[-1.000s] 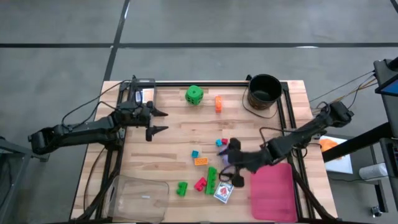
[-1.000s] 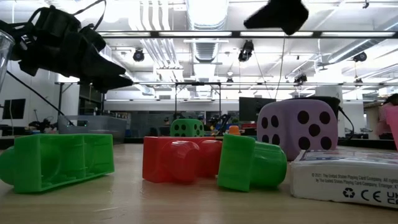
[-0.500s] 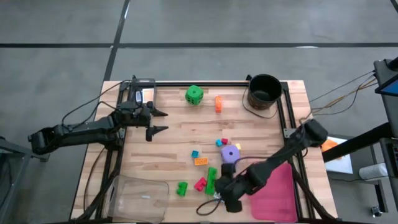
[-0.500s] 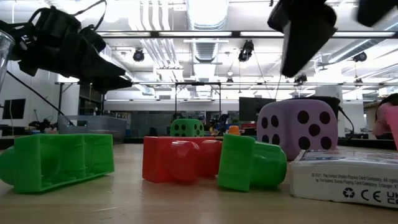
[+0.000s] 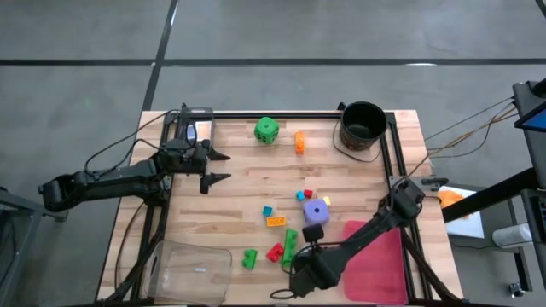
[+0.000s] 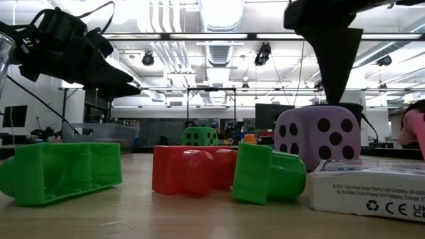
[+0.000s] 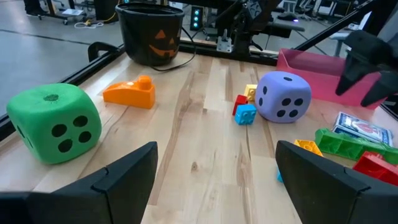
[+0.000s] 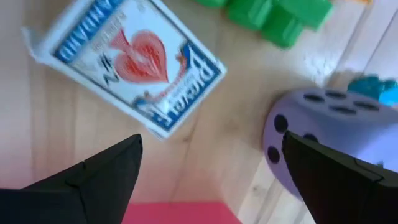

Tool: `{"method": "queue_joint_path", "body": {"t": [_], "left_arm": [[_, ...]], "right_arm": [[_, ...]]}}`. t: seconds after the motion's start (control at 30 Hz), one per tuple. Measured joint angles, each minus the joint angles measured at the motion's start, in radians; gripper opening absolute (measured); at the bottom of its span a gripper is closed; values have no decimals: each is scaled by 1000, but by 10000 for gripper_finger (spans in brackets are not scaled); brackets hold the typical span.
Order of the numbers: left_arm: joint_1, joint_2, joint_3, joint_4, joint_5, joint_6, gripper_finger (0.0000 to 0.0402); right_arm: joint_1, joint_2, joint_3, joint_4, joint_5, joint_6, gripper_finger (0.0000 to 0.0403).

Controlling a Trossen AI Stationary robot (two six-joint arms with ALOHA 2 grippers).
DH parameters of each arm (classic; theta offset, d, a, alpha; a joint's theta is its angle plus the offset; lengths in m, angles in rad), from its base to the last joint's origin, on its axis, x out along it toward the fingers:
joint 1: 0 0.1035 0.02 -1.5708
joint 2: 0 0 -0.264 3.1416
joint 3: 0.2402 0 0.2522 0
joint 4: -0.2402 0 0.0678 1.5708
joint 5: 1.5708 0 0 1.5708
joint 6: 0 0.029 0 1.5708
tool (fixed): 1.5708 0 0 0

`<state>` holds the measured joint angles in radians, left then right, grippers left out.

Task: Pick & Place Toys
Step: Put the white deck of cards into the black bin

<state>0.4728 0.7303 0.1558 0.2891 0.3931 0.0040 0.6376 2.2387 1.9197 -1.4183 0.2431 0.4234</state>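
Above the card pack (image 8: 127, 68), right gripper (image 8: 211, 171) spread wide, purple die (image 8: 329, 134) and green brick (image 8: 273, 15) beside.

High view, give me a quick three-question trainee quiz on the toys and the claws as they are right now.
1. True or false: the left claw holds the green die.
2. The right claw hangs open above: A) the card pack; B) the orange brick; C) the bucket.
3. What colour is the die nearest the tray?

Key: 1 false; 2 A; 3 purple.
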Motion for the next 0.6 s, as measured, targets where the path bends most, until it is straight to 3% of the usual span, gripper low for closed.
{"method": "queue_joint_path", "body": {"t": [0.3,0.6], "left_arm": [[0,0,0,-4,0,7,327],[0,0,0,-7,-1,16,327]], "right_arm": [[1,22,42,20,-2,-84,385],[2,19,40,190,-66,-118,385]]}}
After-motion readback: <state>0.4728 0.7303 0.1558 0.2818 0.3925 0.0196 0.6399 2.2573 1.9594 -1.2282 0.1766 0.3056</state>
